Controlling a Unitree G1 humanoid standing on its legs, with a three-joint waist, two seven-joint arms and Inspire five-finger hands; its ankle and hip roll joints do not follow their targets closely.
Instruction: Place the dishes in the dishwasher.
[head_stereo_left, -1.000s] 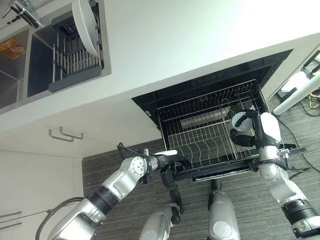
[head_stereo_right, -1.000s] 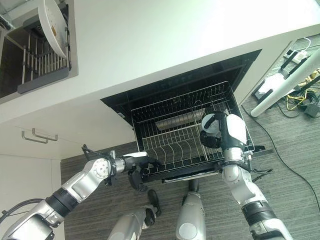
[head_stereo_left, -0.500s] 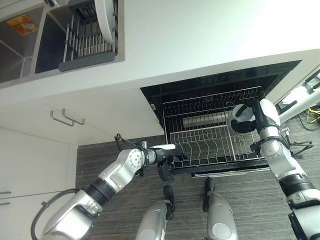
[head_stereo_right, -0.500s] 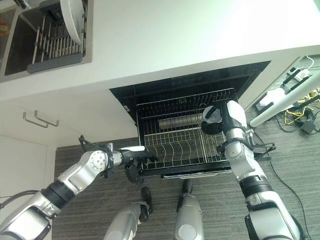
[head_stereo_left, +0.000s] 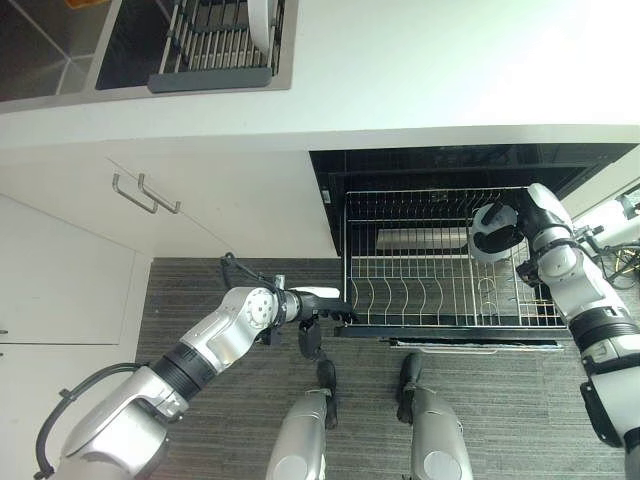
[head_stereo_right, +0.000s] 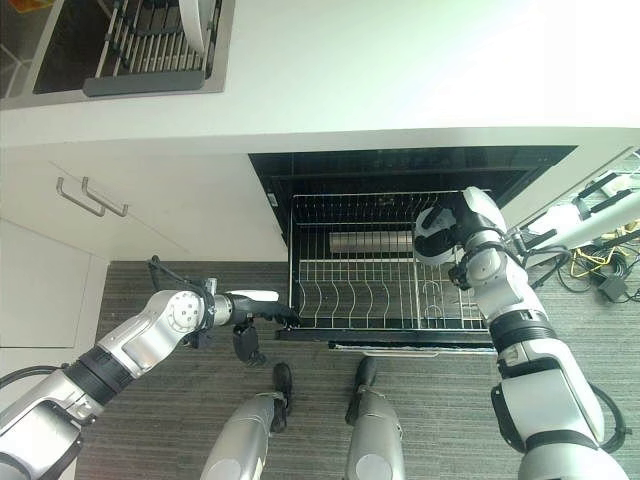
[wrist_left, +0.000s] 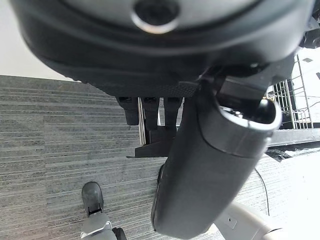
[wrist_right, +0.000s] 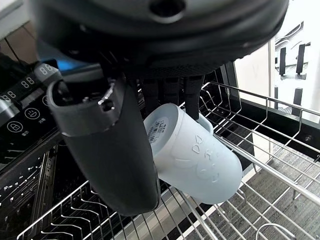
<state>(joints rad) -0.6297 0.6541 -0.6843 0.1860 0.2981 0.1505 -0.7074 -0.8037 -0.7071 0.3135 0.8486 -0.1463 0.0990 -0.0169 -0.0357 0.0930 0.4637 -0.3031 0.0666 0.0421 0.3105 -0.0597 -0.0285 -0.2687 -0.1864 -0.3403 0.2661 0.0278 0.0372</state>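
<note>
Right hand (head_stereo_left: 527, 222) grips the pale mug (wrist_right: 192, 152) over the pulled-out dishwasher rack (head_stereo_left: 440, 290); left hand (head_stereo_left: 318, 310), fingers open, steadies its front corner; lower the mug upside-down between tines.

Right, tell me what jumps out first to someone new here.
The pulled-out wire dishwasher rack under the white counter, with the right hand holding a pale blue plastic mug over its right side. Next, the left hand at the rack's front left corner, and a white plate upright in the sink drainer.
</note>
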